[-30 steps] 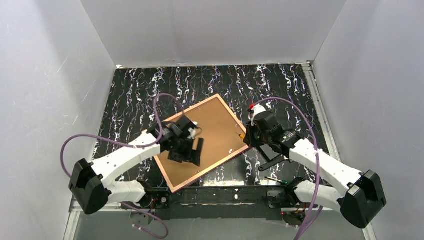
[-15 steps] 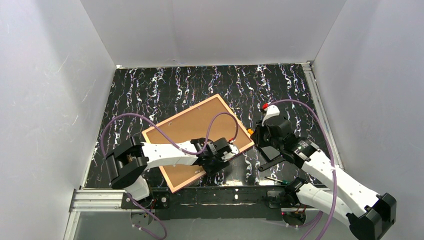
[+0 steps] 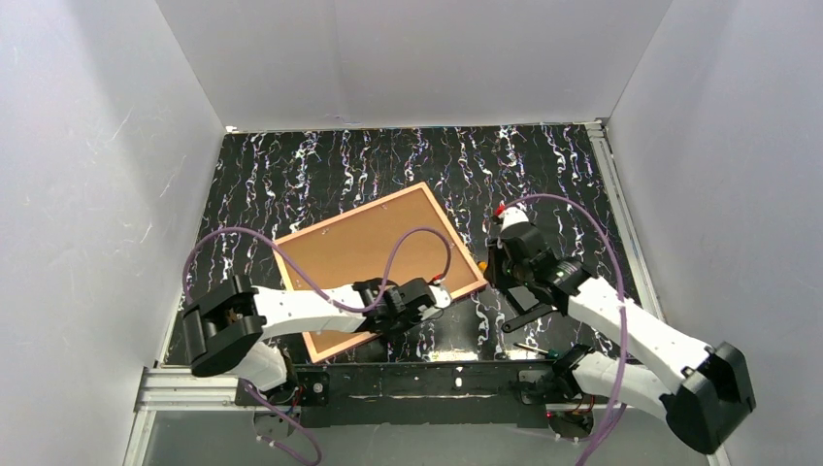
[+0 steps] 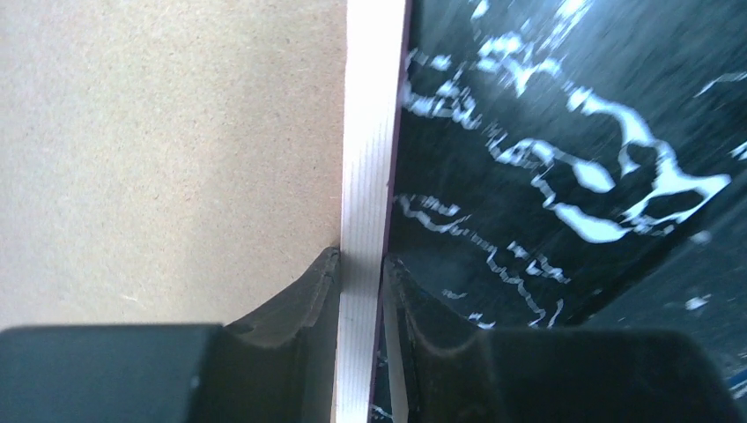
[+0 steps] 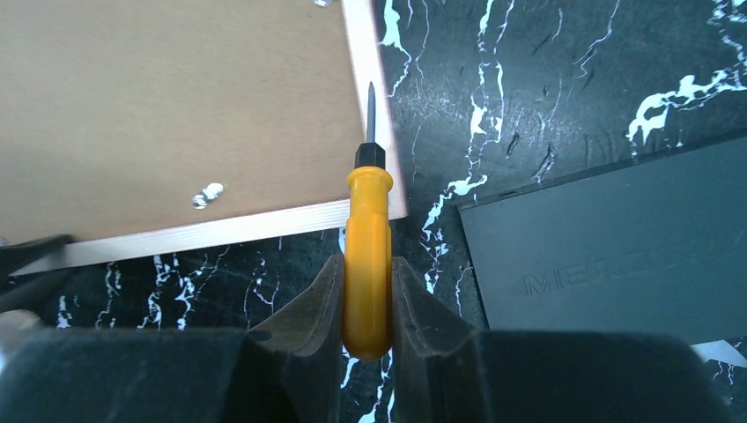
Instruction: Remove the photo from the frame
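frame (image 3: 340, 248) flat on table (image 3: 291, 165), left pincer (image 4: 361, 264) astride its near edge, screwdriver (image 5: 367, 220) over its right corner

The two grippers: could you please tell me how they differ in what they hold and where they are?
The left gripper pinches the frame by its thin pale rail; the right gripper clamps an orange-handled screwdriver. The left gripper's fingers straddle the rail itself; the right gripper is off the frame, only the screwdriver's tip lying over the rail near a corner. Both have dark fingers closed on something.

Embossed letters "MERC…" show on the dark grey panel (image 5: 617, 220).
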Motion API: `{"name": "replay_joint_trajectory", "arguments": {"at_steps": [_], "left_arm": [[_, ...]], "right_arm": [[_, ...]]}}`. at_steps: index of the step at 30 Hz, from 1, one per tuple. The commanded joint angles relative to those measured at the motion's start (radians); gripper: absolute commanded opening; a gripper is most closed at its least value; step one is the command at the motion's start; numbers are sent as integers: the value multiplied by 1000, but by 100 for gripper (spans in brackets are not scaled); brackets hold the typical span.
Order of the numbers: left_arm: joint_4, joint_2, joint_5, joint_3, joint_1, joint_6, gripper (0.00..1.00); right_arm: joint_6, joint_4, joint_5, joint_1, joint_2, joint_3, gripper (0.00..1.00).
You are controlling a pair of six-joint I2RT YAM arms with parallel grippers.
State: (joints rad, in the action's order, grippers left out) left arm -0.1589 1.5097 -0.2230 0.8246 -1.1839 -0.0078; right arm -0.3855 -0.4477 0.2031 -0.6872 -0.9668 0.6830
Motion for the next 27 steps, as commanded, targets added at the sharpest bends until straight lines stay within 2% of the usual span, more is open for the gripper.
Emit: {"name": "replay_joint_trajectory", "arguments": {"at_steps": [1, 8, 14, 19, 27], "left_arm": [[165, -62, -92, -127, 24, -17, 10], [125, -67, -67, -153, 32, -39, 6], [109, -76, -52, -185, 32, -69, 0], [99, -68, -26, -198, 32, -104, 0], [101, -70, -14, -201, 32, -121, 0]], "right_arm": [[25, 79, -42, 11, -114, 86, 1], [26, 107, -107, 11, -258, 184, 1], [14, 142, -107, 10, -304, 185, 1], [14, 180, -118, 10, -349, 180, 1], [14, 180, -52, 9, -385, 165, 1]]}}
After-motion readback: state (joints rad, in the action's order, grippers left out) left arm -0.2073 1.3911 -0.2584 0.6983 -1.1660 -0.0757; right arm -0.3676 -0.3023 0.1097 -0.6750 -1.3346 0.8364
